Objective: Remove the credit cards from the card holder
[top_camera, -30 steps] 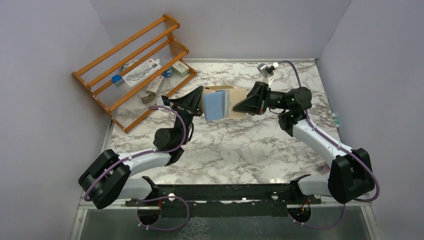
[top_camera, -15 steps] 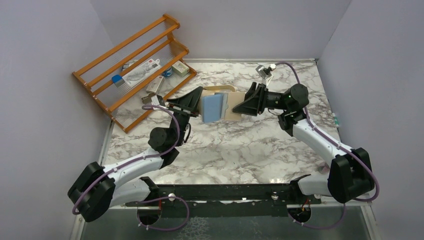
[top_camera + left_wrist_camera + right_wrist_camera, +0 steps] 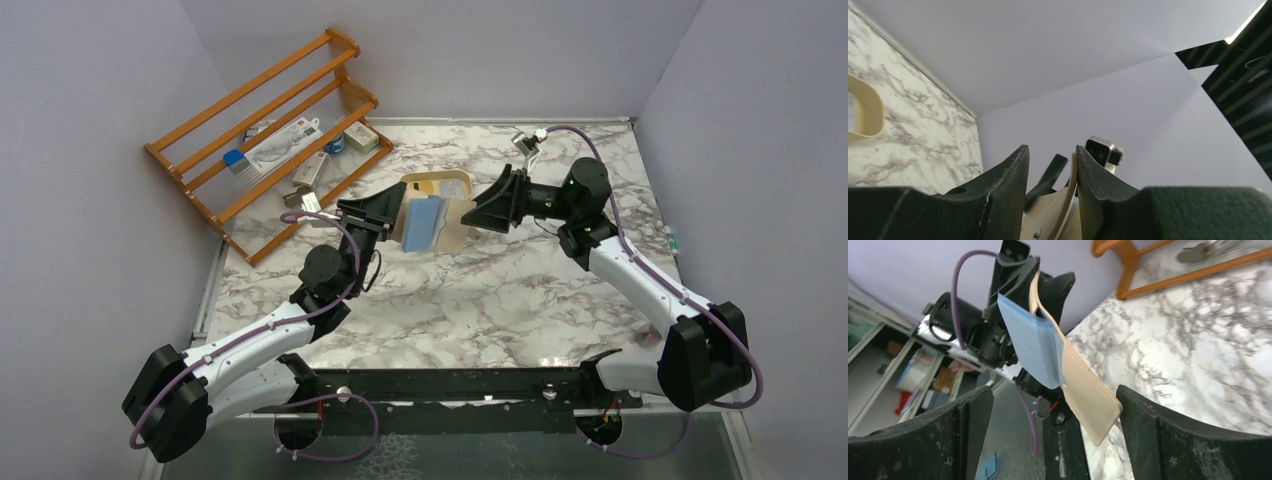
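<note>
- We see a wooden rack (image 3: 262,130) at the far left, with a white packet (image 3: 283,142) and a small box (image 3: 361,138) lying on it.
- We find a cream oval tray (image 3: 436,175) at the far middle of the marble table (image 3: 500,300).

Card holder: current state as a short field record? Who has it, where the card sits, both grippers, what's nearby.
item: card holder, tan, held up off the table
held by: left gripper, clamped on the holder's left end
card: blue card flat against the holder's face, appears seated in a pocket, not out yet
other arm: right gripper, open wide, facing the holder, touching nothing
behind: cream oval tray on the table
far left: wooden rack holding small items
</note>
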Tool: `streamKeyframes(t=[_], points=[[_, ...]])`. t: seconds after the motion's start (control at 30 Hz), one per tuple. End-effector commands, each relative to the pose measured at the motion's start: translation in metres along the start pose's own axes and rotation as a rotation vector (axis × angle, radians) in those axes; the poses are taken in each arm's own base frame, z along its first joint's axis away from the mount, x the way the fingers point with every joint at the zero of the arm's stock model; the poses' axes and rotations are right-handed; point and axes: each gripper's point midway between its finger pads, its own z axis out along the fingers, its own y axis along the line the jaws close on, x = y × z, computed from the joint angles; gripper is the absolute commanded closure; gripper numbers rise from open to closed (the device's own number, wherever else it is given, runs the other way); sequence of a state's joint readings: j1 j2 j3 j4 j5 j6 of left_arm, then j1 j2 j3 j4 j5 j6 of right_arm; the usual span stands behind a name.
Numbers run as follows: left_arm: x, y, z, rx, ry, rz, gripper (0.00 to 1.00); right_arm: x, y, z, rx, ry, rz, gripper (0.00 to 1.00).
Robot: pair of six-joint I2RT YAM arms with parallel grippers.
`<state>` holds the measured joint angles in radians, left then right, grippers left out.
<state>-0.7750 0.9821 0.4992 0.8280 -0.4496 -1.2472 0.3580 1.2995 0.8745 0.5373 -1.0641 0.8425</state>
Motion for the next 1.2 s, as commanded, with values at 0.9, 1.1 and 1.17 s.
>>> streamKeyframes(t=[0.9, 1.1, 1.17], points=[[0.008, 0.058, 0.01, -0.214, -0.041, 0.195, 1.0, 0.008, -0.055, 0.053, 0.612, 0.086, -0.226, 0.21], [0.01, 0.056, 0.011, -0.214, -0.036, 0.199, 1.0, 0.013, -0.058, 0.055, 0.628, 0.101, -0.229, 0.21], [0.01, 0.057, 0.011, -0.216, -0.037, 0.2, 1.0, 0.016, -0.063, 0.052, 0.65, 0.116, -0.231, 0.21]])
